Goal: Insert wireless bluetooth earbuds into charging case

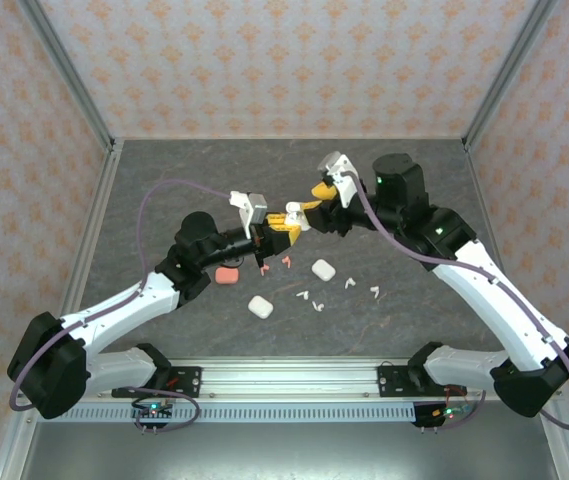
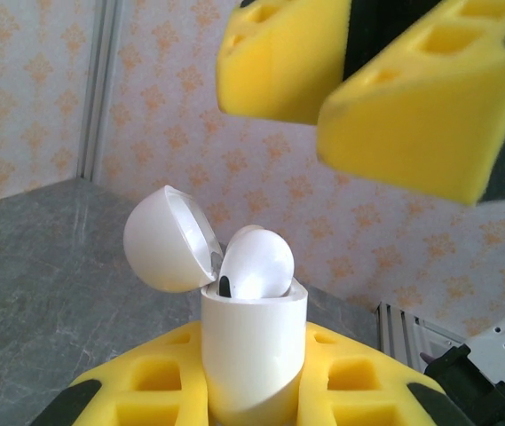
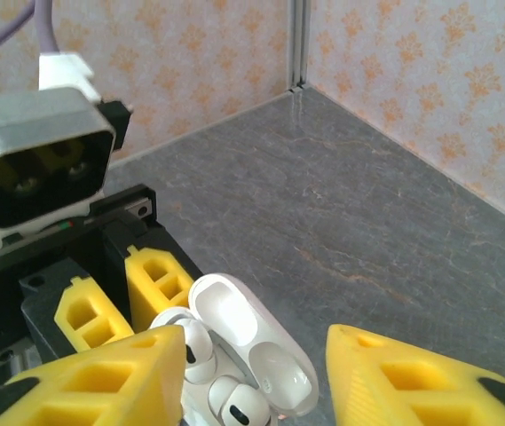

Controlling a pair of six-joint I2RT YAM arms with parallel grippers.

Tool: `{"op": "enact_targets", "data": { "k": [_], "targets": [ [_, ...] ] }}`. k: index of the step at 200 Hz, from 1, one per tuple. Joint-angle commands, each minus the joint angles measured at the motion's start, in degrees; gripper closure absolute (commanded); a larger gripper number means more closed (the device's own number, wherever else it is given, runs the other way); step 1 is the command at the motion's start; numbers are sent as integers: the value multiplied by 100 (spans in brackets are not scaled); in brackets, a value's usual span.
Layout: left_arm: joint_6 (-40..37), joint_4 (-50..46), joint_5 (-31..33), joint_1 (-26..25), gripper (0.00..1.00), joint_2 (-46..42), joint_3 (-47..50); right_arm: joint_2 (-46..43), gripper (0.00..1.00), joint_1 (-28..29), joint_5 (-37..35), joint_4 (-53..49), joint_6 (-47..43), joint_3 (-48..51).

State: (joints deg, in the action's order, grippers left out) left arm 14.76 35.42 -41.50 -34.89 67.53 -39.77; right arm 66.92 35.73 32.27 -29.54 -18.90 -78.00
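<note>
A white charging case [image 2: 254, 355] stands upright with my left gripper [image 2: 252, 395] shut on its body, its lid [image 2: 168, 238] hinged open. Two white earbuds [image 3: 190, 346] [image 3: 239, 408] sit in its wells, heads up. Just above the case hangs my right gripper [image 3: 256, 335], open, its yellow fingers [image 2: 421, 124] apart and holding nothing. From above, both grippers meet over the middle of the table, left gripper [image 1: 280, 228] and right gripper [image 1: 316, 192], with the case [image 1: 293, 214] between them.
On the grey table [image 1: 164, 200] lie a pink case [image 1: 227, 274], two closed white cases [image 1: 260, 307] [image 1: 323, 269], loose white earbuds [image 1: 316, 303] [image 1: 375, 291] and pink earbuds [image 1: 286, 262]. Patterned walls close off the back and sides.
</note>
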Motion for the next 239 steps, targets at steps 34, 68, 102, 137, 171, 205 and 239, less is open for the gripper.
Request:
{"op": "enact_targets", "data": {
  "k": [34,68,102,137,171,205,239],
  "targets": [
    [-10,515,137,-44,100,-229,66,236,41,-678,812,11,1472,-513],
    [-18,526,109,-44,100,-226,-29,484,23,-918,1934,440,2402,-282],
    [-74,429,63,-59,100,-222,-101,763,16,-896,2383,677,2703,-99],
    [-112,364,80,-82,100,-188,-127,960,15,-771,2820,562,2588,-172],
    [-201,162,80,-114,100,-127,-211,978,18,-646,3022,370,2309,-264],
    [-240,63,123,-122,100,-125,-218,884,24,-611,3162,301,2163,-276],
    [-298,-37,185,-124,100,-160,-209,659,28,-608,3113,253,1964,-193]
  ]
}}
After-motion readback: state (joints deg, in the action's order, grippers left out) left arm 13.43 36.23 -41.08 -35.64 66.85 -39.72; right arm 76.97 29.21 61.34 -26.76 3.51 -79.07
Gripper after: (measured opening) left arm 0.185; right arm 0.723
